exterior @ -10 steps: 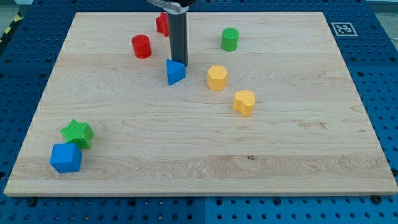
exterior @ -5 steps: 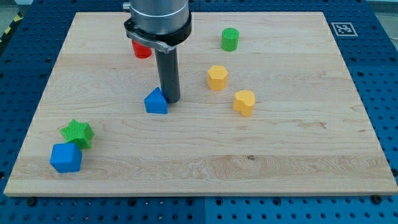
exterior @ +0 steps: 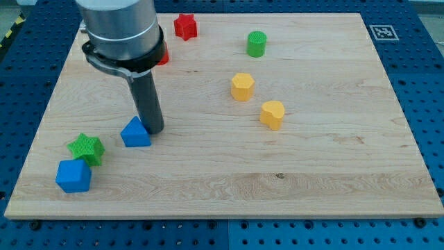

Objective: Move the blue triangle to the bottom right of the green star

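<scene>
The blue triangle [exterior: 136, 132] lies on the wooden board [exterior: 312, 167], left of centre. My tip [exterior: 154, 130] stands right against its right side, touching it. The green star [exterior: 86, 148] sits near the board's bottom left corner, left of and slightly below the triangle, with a gap between them. A blue cube-like block [exterior: 73, 176] lies just below the star, touching it.
A red star [exterior: 185, 26] lies at the top. A red cylinder [exterior: 161, 54] is partly hidden behind the arm. A green cylinder [exterior: 257, 44] is at the top right. Two yellow blocks [exterior: 242, 87] [exterior: 272, 114] lie right of centre.
My tip has pushed the blue triangle down and to the left, from near the top centre toward the green star. The other blocks have not moved.
</scene>
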{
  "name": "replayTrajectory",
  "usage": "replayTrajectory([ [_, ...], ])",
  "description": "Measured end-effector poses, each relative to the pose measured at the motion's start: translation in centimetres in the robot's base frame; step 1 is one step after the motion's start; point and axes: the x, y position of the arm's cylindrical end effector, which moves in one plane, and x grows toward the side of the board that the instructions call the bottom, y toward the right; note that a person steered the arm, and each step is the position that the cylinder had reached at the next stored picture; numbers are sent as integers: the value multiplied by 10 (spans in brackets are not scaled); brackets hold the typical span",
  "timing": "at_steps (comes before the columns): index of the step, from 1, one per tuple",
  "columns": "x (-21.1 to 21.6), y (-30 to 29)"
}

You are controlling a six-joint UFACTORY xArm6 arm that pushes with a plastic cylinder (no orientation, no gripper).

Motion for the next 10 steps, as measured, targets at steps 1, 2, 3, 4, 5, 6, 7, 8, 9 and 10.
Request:
replayTrajectory([
  [1, 6, -1],
  [2, 6, -1],
  [3, 2, -1],
  [4, 2, -7],
  [5, 2, -16],
  [6, 2, -22],
  [7, -1, -22],
  [8, -2, -32],
  [9, -2, -44],
  [10, -2, -44],
])
